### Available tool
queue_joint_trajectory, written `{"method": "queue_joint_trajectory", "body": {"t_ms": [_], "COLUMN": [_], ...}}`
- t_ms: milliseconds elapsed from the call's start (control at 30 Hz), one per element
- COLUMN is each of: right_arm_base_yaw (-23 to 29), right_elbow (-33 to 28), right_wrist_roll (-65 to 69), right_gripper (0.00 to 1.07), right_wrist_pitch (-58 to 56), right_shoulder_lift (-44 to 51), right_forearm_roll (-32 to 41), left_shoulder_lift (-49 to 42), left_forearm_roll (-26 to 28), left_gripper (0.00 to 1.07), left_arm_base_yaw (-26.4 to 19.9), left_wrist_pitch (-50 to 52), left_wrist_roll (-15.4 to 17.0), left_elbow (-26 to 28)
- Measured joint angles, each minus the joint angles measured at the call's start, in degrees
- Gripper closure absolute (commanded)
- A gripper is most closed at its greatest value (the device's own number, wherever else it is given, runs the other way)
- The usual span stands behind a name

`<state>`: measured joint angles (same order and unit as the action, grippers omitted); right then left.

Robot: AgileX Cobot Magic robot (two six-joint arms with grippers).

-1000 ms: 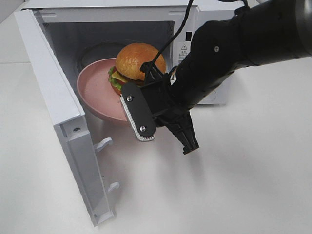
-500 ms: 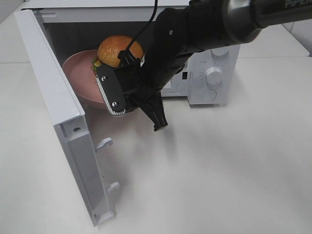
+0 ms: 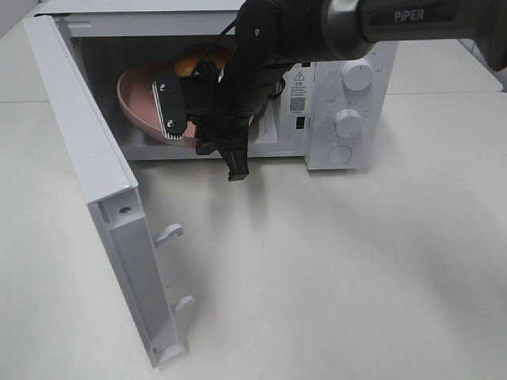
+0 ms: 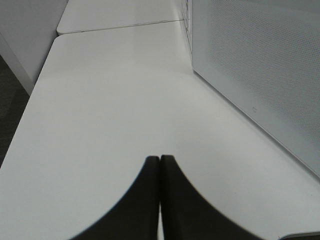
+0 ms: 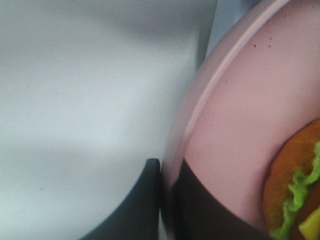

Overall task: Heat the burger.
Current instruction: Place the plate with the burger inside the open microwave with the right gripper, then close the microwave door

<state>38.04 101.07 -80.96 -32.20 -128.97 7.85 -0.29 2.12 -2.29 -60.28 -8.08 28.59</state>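
Note:
The burger (image 3: pixel 192 58) lies on a pink plate (image 3: pixel 131 96), and only part of its brown bun shows behind the arm. My right gripper (image 3: pixel 173 120) is shut on the plate's near rim and holds plate and burger inside the open microwave (image 3: pixel 348 89). In the right wrist view the right gripper (image 5: pixel 165 175) pinches the plate (image 5: pixel 240 110) at its rim. The burger (image 5: pixel 300 192) shows bun, lettuce and cheese at the corner. I cannot tell whether the plate rests on the cavity floor. The left gripper (image 4: pixel 160 167) is shut with nothing in it, over bare table.
The microwave door (image 3: pixel 83 150) stands swung open toward the front left, latch hooks (image 3: pixel 170 233) sticking out. Dials (image 3: pixel 348 121) sit on the panel right of the cavity. A white perforated microwave panel (image 4: pixel 260 65) rises close beside the left gripper.
The right arm has carried the plate and burger back and to the left, from just in front of the opening into the microwave cavity. The grip on the rim has held.

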Motion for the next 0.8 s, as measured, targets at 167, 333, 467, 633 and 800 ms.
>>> {"method": "queue_joint_trajectory", "body": {"t_ms": [167, 333, 467, 633, 800], "right_arm_base_yaw": [-0.92, -1.03, -1.03, -1.03, -1.03], "right_elbow": [4.13, 4.76, 4.87, 4.87, 4.87], "right_wrist_roll": [5.33, 14.32, 16.33, 17.30, 21.83], "right_gripper": [1.07, 1.07, 1.01, 0.82, 0.49], "right_wrist_pitch": [-0.57, 1.32, 1.43, 0.92, 0.63], "right_shoulder_lift": [-3.72, -4.01, -4.01, -4.01, -3.55], "right_forearm_roll": [-0.40, -0.57, -0.69, -0.74, -0.69], "left_shoulder_lift": [0.00, 0.00, 0.00, 0.00, 0.00], "left_forearm_roll": [0.00, 0.00, 0.00, 0.00, 0.00], "left_gripper": [1.06, 1.06, 1.06, 1.06, 1.06], "left_arm_base_yaw": [0.00, 0.00, 0.00, 0.00, 0.00], "left_wrist_pitch": [0.00, 0.00, 0.00, 0.00, 0.00], "left_wrist_roll": [0.00, 0.00, 0.00, 0.00, 0.00], "left_elbow": [0.00, 0.00, 0.00, 0.00, 0.00]}}
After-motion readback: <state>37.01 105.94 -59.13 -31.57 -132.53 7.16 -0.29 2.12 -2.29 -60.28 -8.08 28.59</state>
